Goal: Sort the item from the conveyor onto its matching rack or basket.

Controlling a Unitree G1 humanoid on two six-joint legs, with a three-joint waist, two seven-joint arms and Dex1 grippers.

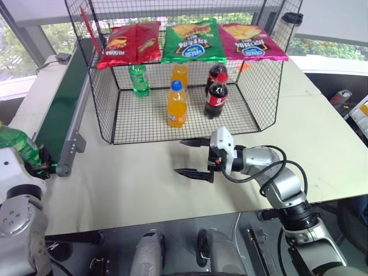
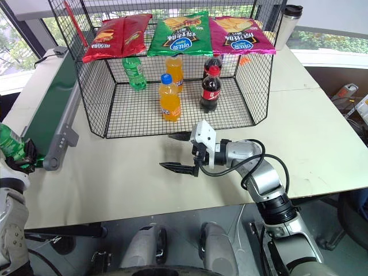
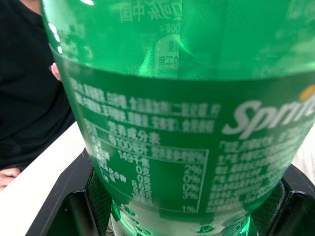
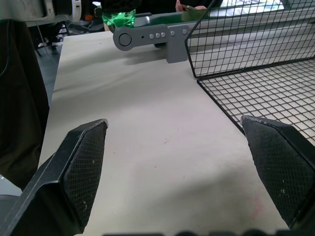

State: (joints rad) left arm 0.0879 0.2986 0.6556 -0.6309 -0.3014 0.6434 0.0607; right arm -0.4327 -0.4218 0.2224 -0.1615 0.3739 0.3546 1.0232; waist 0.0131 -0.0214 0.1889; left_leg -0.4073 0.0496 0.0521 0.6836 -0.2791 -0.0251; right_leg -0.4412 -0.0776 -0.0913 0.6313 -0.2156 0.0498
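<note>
We see the left gripper (image 3: pixel 197 216) clamped on the green soda bottle (image 3: pixel 187 113), black fingers (image 3: pixel 64 196) pressed against both sides of it, green label with white print facing the wrist camera. In the head views that bottle (image 1: pixel 17 146) sits at the robot's far left, just at the near end of the conveyor (image 1: pixel 63 109). The conveyor's dark-green belt runs along the table's left edge, beside the black wire-mesh cage (image 1: pixel 103 109).

Right gripper (image 1: pixel 194 157) hovers over bare table just in front of the cage's open side, fingers (image 4: pixel 83 162) spread wide, nothing between them, pointing toward the robot's left.

Inside the cage: another green bottle (image 1: pixel 138 79) at the back left, two orange bottles (image 1: pixel 176 104) in the middle, two cola bottles (image 1: pixel 216 99) to their right, all upright on the grid floor. Three chip bags (image 1: pixel 192 40) lie across the cage top, red, green, magenta. A dark-lidded tumbler (image 2: pixel 286 23) stands behind the cage's right corner. A person's dark sleeve (image 3: pixel 29 88) shows behind the held bottle in the left wrist view.
</note>
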